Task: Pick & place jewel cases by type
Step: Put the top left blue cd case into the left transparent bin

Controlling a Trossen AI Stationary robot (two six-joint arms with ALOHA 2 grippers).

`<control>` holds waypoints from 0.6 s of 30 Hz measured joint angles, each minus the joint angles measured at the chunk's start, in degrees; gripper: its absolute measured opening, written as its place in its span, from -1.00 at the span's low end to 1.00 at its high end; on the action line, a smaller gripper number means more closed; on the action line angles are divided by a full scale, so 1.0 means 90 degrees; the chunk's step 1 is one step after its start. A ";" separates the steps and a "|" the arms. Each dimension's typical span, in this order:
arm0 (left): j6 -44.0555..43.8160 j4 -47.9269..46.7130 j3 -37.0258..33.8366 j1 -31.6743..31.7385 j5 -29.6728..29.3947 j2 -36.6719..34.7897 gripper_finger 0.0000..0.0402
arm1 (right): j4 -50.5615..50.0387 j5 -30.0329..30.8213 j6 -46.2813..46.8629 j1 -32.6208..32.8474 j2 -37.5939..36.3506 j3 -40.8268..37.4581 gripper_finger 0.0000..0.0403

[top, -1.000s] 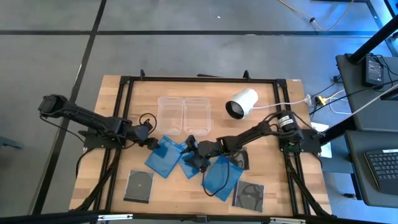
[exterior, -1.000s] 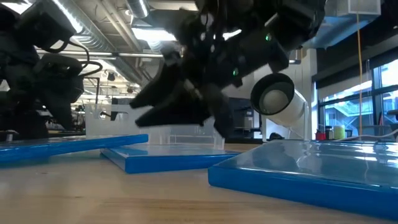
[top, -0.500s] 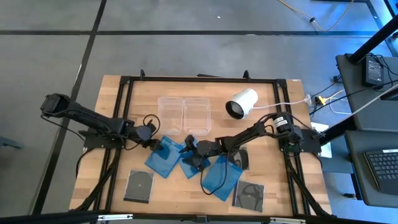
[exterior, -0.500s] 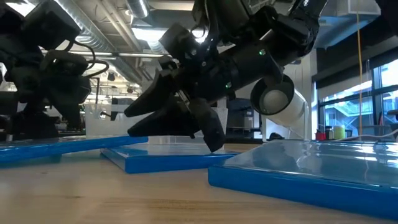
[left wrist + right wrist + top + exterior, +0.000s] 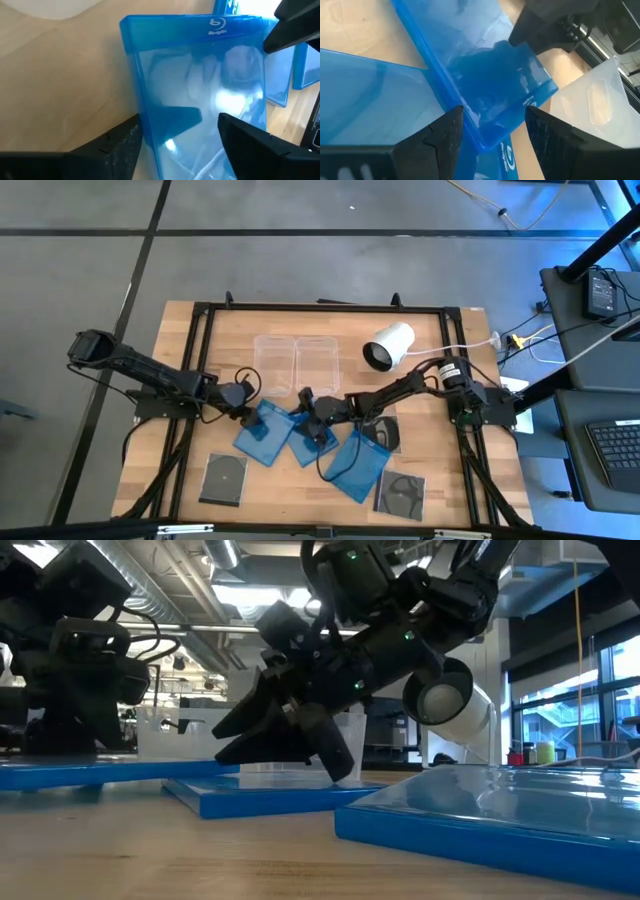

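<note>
Wooden table point(image 5: 190, 330): carries everything; both dark arms reach inward to the cluster of cases near its middle.

Two clear rectangular plastic tubs point(image 5: 297, 362): side by side just beyond both claws, likely the drop points for sorting by type; nothing seen inside.

White cylinder with a dark end point(image 5: 387, 346): lying on its side beyond the right arm, apart from the cases, no part in the task.

Left translucent blue flat square plastic jewel case point(image 5: 200, 95): tilted, its right end resting on the middle case, its near edge lying between the fingers of the left gripper point(image 5: 247, 408); lid glossy, small logo along the far edge.

Left gripper: fingers spread either side of that case's corner, low at table level; no clamp visible, so apparently lining up to pinch the edge.

Middle translucent blue jewel case point(image 5: 485, 80): slanted, partly under the left case, directly under the right gripper point(image 5: 308, 420).

Right gripper: fingers parted astride the left case's raised edge, holding nothing; angled down in the low view, probably to catch that edge.

Largest-looking blue jewel case point(image 5: 356, 464): behind the right gripper, under its arm.

Dark grey square jewel cases showing a disc point(image 5: 224, 477): one near the table's front behind the left gripper, another point(image 5: 400, 494) front right, a third partly hidden under the right arm; all untouched.
</note>
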 joint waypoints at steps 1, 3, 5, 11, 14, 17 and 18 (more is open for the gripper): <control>-0.0001 0.0023 0.0000 0.0000 0.0000 0.0000 0.16 | 0.0000 -0.0004 0.0000 0.0002 0.0000 0.0000 0.08; -0.0025 0.0066 -0.0002 0.0000 0.0000 -0.0004 0.06 | -0.0002 -0.0011 0.0000 0.0005 0.0000 0.0000 0.08; -0.0036 0.0081 -0.0001 0.0000 0.0000 -0.0005 -0.04 | -0.0003 -0.0010 0.0000 0.0001 0.0000 0.0000 0.08; -0.0073 0.0202 -0.0002 0.0002 0.0243 -0.0014 -0.32 | -0.0035 -0.0076 -0.0002 0.0012 0.0000 0.0000 0.08; -0.0076 0.0382 0.0000 0.0002 0.0384 -0.0052 -0.40 | -0.0095 -0.0112 0.0000 0.0017 0.0000 -0.0002 0.08; -0.0084 0.0454 0.0000 0.0002 0.0418 -0.0145 -0.45 | -0.0148 -0.0119 -0.0012 0.0019 -0.0002 -0.0002 0.08; -0.0113 0.0475 0.0000 0.0002 0.0428 -0.0182 -0.46 | -0.0194 -0.0114 -0.0054 0.0022 -0.0005 -0.0002 0.08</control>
